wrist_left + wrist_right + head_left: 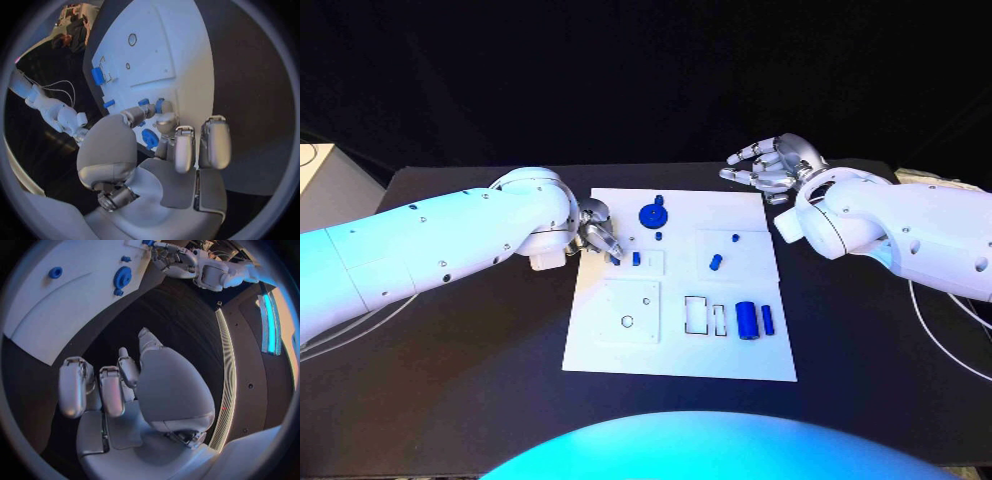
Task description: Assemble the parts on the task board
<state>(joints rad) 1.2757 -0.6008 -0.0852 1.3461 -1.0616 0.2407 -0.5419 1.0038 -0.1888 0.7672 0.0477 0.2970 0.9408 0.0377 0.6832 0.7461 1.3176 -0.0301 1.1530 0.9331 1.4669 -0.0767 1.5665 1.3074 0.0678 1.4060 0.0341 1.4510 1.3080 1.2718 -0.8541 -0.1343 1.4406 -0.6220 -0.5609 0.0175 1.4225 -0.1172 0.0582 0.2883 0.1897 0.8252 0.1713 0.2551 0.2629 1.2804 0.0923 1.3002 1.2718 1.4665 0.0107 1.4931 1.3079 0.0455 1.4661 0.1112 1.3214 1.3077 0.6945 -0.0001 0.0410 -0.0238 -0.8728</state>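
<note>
The white task board point(678, 345) lies mid-table. On it are a blue gear point(655, 214), small blue pegs point(734, 238) point(715, 262) and two blue cylinders point(756, 320). My left hand point(599, 236) hovers at the board's left edge, thumb and a finger pinching a small blue peg point(145, 103) beside another peg point(636, 258). The gear point(150, 138) sits just beyond that hand, to its right. My right hand point(773, 164) is raised off the board's far right corner, fingers apart, holding nothing. From its wrist I see the gear point(122, 277) and my left hand point(172, 257).
Two white inset plates point(632, 311) with holes and rectangular slots point(705, 316) mark the board's near half. Black table point(459, 350) surrounds the board. White cables point(942, 330) trail at the right edge.
</note>
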